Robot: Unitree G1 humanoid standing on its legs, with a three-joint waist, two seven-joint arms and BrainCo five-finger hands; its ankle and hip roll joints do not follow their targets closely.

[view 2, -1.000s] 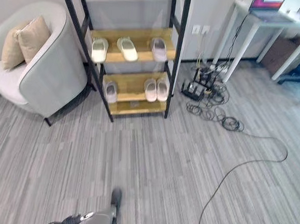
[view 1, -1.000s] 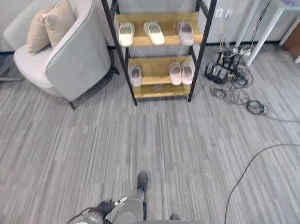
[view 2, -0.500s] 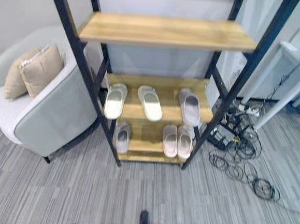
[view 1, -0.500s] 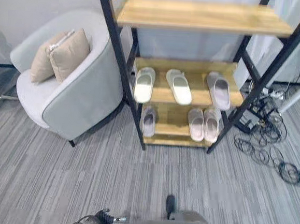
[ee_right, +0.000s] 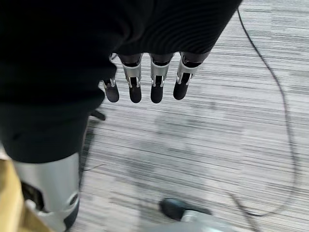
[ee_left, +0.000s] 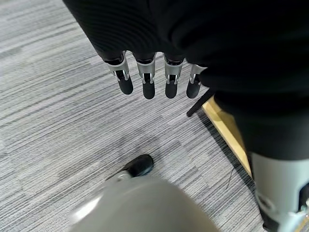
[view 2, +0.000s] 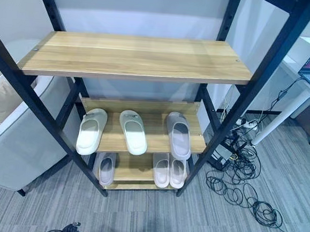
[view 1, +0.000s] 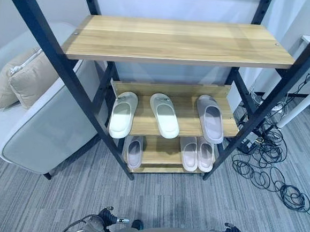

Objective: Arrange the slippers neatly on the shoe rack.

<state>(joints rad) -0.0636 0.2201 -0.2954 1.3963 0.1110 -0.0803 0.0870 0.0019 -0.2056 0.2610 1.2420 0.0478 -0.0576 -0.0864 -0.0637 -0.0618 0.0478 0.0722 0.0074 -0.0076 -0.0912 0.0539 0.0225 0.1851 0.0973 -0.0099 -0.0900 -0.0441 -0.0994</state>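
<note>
Three pale foam slippers (view 1: pixel 165 114) lie splayed on the middle wooden shelf (view 1: pixel 183 94) of the black-framed rack, at twelve o'clock. Left hand (ee_left: pixel 147 82) and right hand (ee_right: pixel 145 84) hang loose-fingered, empty. Reaching between the uprights risks knocking one off.

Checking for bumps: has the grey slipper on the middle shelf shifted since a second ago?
No. The grey slipper still lies at the right end of the middle shelf, beside the rack's post; the camera moved, not the slipper.
</note>
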